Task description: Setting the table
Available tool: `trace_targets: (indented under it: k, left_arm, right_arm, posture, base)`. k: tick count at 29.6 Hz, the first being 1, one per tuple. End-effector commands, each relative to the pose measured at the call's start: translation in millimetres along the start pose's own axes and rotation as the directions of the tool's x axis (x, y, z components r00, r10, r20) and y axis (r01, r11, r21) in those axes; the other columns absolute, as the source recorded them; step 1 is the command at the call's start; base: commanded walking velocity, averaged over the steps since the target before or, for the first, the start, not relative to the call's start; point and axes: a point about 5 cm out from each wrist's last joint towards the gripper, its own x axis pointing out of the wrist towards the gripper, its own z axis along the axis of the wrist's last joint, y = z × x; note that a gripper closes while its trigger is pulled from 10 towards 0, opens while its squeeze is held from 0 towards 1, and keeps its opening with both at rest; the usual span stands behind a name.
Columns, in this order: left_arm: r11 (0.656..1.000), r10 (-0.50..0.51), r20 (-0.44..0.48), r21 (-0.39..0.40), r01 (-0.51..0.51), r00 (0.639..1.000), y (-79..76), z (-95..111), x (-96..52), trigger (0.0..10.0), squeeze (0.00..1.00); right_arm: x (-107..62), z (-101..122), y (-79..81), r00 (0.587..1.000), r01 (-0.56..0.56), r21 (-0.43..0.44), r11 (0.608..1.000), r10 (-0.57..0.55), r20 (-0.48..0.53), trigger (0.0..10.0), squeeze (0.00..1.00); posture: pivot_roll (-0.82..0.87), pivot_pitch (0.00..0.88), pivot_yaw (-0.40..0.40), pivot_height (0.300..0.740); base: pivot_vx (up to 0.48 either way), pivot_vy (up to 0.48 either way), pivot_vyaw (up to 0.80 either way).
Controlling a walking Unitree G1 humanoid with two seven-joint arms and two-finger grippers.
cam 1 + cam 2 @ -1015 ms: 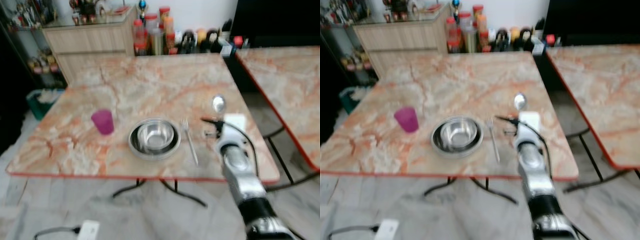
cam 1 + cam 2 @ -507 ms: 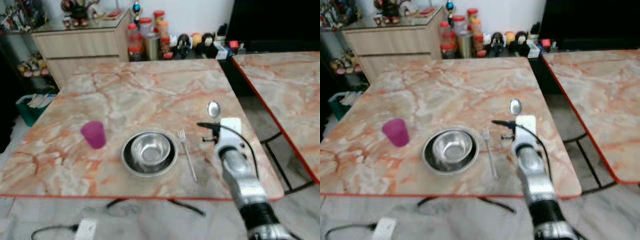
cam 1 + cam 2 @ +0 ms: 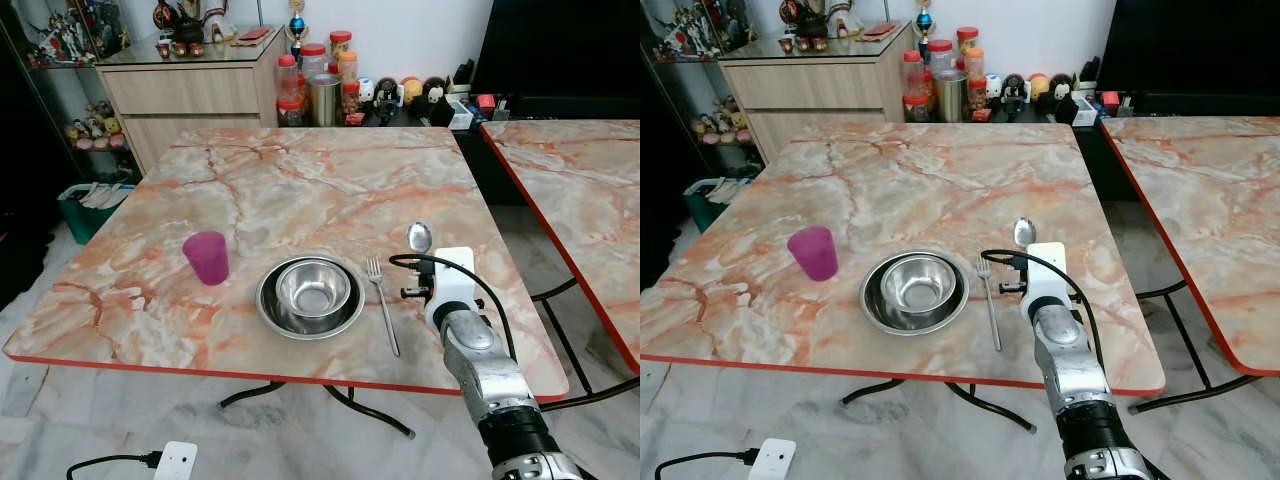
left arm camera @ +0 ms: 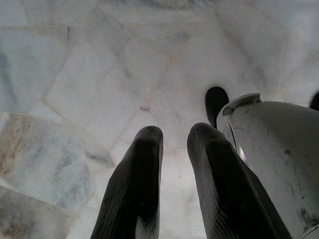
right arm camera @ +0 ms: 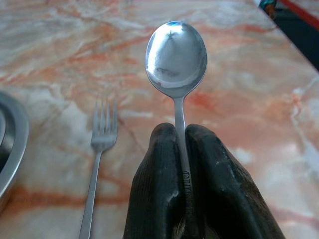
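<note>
Marble table [image 3: 300,180], orange-veined w/ red edge, takes up most of the head views; a second table [image 3: 580,170] of the same stone stands to its right. Behind, a wooden cabinet [image 3: 190,90] w/ jars and bottles [image 3: 320,80] beside it on a low dark shelf.

Right arm [image 3: 480,360] reaches over the table's near right edge. Right gripper [image 5: 182,149] has its two black fingers pressed together, pinching the handle of a spoon [image 5: 176,55]; bowl end sticks out fwd past the fingertips, above the tabletop, just right of the fork [image 3: 381,300].

Near table centre: steel plate [image 3: 270,305] w/ a steel bowl [image 3: 313,287] sitting in it. Fork lies flat just right of the plate, tines pointing away from the robot. Pink cup [image 3: 206,257] stands upright left of the plate, apart from it.

Left gripper [image 4: 174,164] hangs over pale marble floor [image 4: 75,74], fingers nearly together w/ a narrow gap, holding nothing. White camera mount [image 3: 175,460] w/ black cord sits on the left gripper, short of the table's near edge.
</note>
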Motion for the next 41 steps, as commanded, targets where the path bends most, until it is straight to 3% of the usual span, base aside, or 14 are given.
trace_targets:
  k: [1, 21, 41]
  left_arm:
    - [1.000, 0.000, -0.013, -0.012, 0.000, 1.000, 1.4, -2, -0.2, 10.0, 0.00]
    - [1.000, -0.003, -0.015, -0.013, 0.003, 1.000, 1.4, -2, -0.2, 10.0, 0.00]
    - [1.000, -0.004, -0.016, -0.012, 0.004, 1.000, 1.2, -2, -0.2, 10.0, 0.00]
  right_arm:
    - [2.7, 5, 2.5, 1.000, -0.022, -0.006, 1.000, 0.022, -0.006, 10.0, 0.00]
    - [2.5, -16, 4.4, 0.994, -0.066, -0.016, 0.998, 0.064, -0.094, 10.0, 0.00]
    - [-4.9, -22, 1.3, 0.994, 0.023, 0.016, 1.000, -0.022, -0.107, 10.0, 0.00]
  posture:
    - [0.05, 0.000, 0.026, 0.728]
    - [0.05, 0.000, 0.025, 0.728]
    - [0.05, 0.000, 0.022, 0.728]
  base:
    - [0.000, 0.000, 0.00]
    - [0.000, 0.000, 0.00]
    - [0.000, 0.000, 0.00]
